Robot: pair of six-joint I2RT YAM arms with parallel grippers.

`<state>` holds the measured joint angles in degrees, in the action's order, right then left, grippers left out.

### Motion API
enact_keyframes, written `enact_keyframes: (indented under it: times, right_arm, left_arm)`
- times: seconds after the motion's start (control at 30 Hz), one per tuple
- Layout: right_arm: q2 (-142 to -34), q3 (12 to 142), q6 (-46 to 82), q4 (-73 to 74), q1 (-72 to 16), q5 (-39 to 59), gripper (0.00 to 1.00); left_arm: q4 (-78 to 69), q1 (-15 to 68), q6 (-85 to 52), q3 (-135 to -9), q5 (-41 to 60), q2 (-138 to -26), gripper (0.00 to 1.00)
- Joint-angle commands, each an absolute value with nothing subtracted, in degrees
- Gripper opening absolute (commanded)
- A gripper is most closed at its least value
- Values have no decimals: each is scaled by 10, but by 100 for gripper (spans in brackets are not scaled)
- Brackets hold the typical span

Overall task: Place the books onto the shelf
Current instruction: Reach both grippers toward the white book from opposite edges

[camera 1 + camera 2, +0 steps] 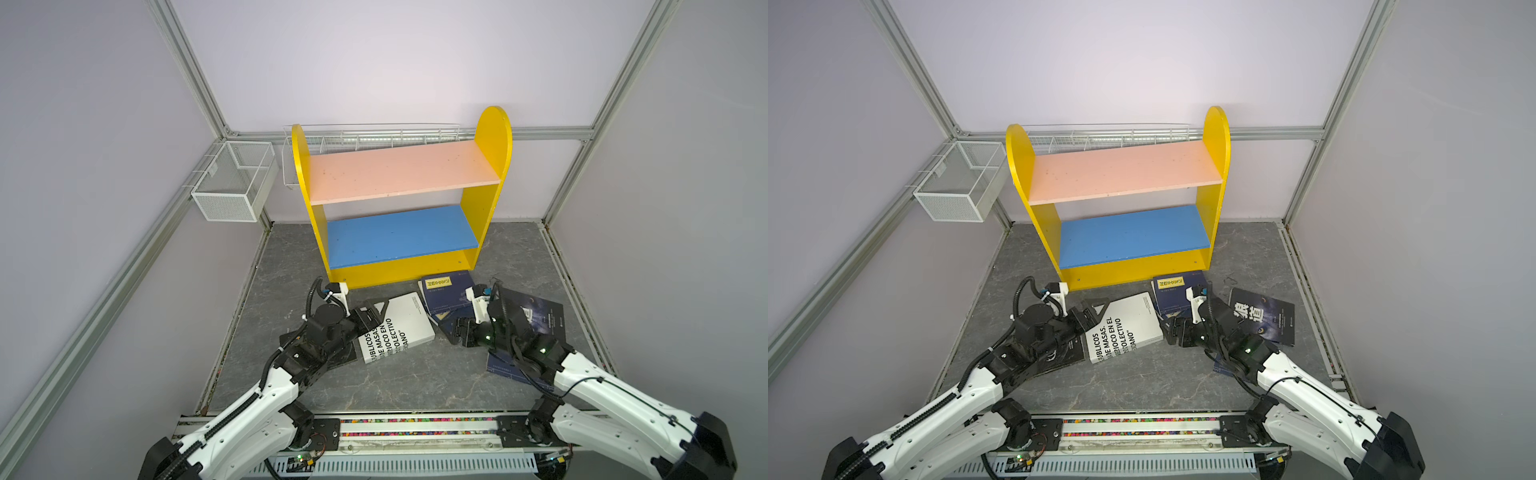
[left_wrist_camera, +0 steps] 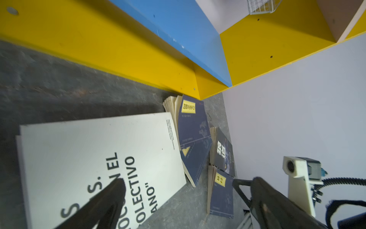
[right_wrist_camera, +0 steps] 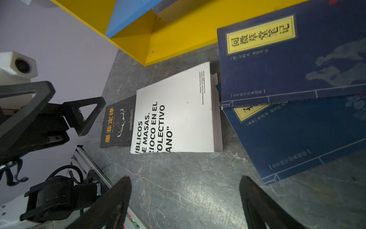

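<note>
The shelf [image 1: 492, 137] stands upright at the middle of the back edge of the grey marbled worktop [image 1: 395, 386], its pink board above its blue one. All the books lie flat on the worktop in front of it.

The thick white book [image 1: 399, 328] sits near the middle, angled, and overlaps the edge of a black book [image 3: 116, 126] on its left. Just to its right, close to the shelf's front right corner, two navy books [image 1: 444, 291] with yellow labels lie stacked askew. Further right lies a second black book [image 1: 1262, 316] with large white characters. Another navy book [image 1: 507, 365] shows under the right arm.

The left gripper [image 1: 376, 311] hangs over the white book's left corner, its jaws spread wide with nothing between them. It does not touch the cover. The right gripper [image 1: 457, 328] is well above the worktop, at the front edge of the navy stack, its jaws also spread and holding nothing.
</note>
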<state>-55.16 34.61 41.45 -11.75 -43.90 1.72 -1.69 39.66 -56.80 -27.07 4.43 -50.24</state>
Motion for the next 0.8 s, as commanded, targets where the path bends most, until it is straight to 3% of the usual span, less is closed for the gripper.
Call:
enact_keyframes:
  times: [0.0,0.27,0.4,0.5,0.57,0.77]
  right_arm:
    - [-598,361,483,-81,-470,3,89]
    - [-609,382,505,-77,-491,-30,89]
    - [-628,391,475,-79,-476,-16,89]
    - [-661,409,437,-113,-470,-58,89]
    - [-679,413,415,-108,-467,-68,89]
    - [-743,429,365,-84,-466,-65,92]
  left_arm:
    - [-41,432,-635,-293,33,-524,99]
    - [-220,457,-673,-240,29,-542,99]
    - [-214,457,-670,-256,45,-564,99]
    - [-103,436,-669,-280,62,-573,100]
    - [-3,427,-615,-307,68,-569,93]
    - [211,426,-521,-314,-19,-499,90]
